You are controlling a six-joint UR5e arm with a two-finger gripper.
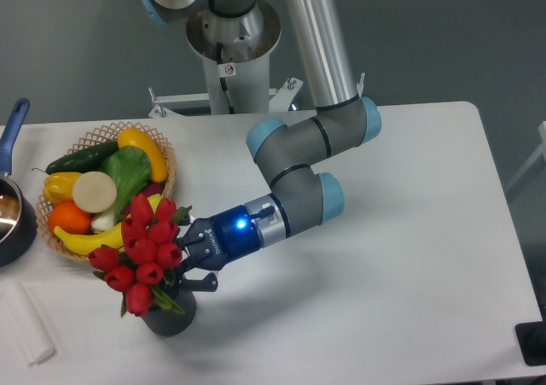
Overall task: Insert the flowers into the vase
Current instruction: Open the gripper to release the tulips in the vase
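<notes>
The black two-finger pincer (189,264) is clamped on the bunch of red tulip buds with green leaves (141,250), whose stems appear lowered into the ribbed dark grey cylinder vase (169,312) at seven o'clock on the white bench (401,257); release remains.

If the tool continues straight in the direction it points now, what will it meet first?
The tool points left and slightly down. The flowers sit right at its fingertips, so it would push into them first, with the vase just below. Beyond lies the wicker basket, though depth is hard to judge from one view.
</notes>
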